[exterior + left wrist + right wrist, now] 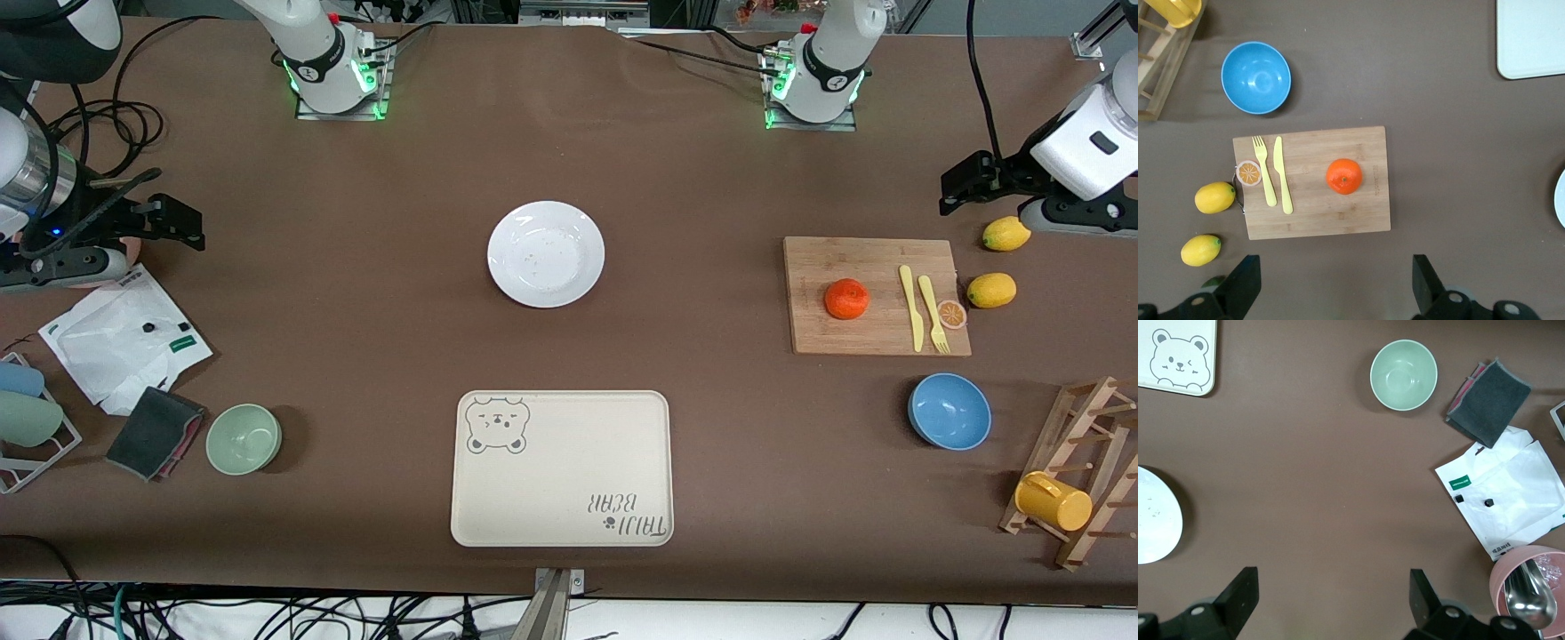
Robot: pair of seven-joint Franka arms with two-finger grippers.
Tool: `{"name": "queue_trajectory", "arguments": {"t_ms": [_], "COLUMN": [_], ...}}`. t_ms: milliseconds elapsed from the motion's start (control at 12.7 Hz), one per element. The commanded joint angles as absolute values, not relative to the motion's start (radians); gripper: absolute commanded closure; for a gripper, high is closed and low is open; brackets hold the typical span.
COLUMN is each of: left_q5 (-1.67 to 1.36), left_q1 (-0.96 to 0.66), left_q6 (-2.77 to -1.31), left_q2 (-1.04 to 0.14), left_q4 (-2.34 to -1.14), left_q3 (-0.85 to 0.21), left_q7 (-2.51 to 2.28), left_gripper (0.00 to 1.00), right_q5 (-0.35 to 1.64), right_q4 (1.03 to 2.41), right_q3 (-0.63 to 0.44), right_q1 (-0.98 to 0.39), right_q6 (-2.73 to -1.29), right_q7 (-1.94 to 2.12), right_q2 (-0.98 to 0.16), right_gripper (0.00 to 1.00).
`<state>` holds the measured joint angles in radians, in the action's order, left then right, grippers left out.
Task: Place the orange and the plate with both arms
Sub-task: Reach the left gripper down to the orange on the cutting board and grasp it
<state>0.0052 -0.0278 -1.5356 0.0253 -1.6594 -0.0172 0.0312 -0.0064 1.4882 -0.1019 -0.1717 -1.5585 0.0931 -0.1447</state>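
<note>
The white plate (546, 253) lies at the middle of the table, with the bear tray nearer the camera. The orange (846, 299) rests on a wooden cutting board (876, 267) toward the left arm's end. My left gripper (960, 187) hangs open and empty over the table beside the board. In the left wrist view the orange (1344, 176) is on the board, apart from the left gripper (1336, 287), and the plate's rim (1560, 199) shows at the picture's edge. My right gripper (187, 227) hangs open and empty over the right arm's end. The right wrist view shows part of the plate (1155, 517) apart from the right gripper (1331, 603).
On the board lie a yellow knife (911, 307), a fork (933, 313) and an orange slice (951, 314). Two lemons (1006, 233) (991, 290), a blue bowl (949, 411) and a rack with a yellow cup (1053, 500) sit nearby. The cream bear tray (562, 468), green bowl (244, 438), cloth (156, 431) and paper bag (120, 333) lie elsewhere.
</note>
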Motion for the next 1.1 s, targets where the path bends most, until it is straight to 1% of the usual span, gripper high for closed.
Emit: {"name": "queue_trajectory", "arguments": {"t_ms": [0, 237, 315, 552, 789, 1025], "left_q5": [0.023, 0.025, 0.031, 0.025, 0.035, 0.035], "left_q1": [-0.026, -0.020, -0.020, -0.015, -0.014, -0.014], "left_q6": [-1.481, -1.476, -1.521, -1.756, -1.879, -1.904], "left_q2": [-0.017, -0.047, -0.051, -0.051, -0.104, -0.190], "left_q4": [-1.655, -1.677, -1.704, -1.876, -1.960, -1.965], "left_q3": [-0.025, -0.025, -0.025, -0.025, -0.025, -0.025], "left_q7": [0.051, 0.052, 0.048, 0.052, 0.051, 0.048], "left_gripper": [0.00, 0.00, 0.00, 0.00, 0.00, 0.00], "right_q5": [-0.009, -0.012, -0.011, -0.011, -0.011, -0.009], "right_q4": [1.466, 1.466, 1.466, 1.466, 1.466, 1.466], "right_q3": [-0.097, -0.098, -0.098, -0.098, -0.098, -0.098], "right_q1": [-0.166, -0.164, -0.164, -0.164, -0.164, -0.164], "right_q6": [-1.546, -1.549, -1.549, -1.548, -1.549, -1.551], "right_q7": [0.086, 0.086, 0.084, 0.084, 0.084, 0.084], "right_q2": [-0.152, -0.153, -0.153, -0.153, -0.153, -0.153], "right_gripper": [0.00, 0.00, 0.00, 0.00, 0.00, 0.00]}}
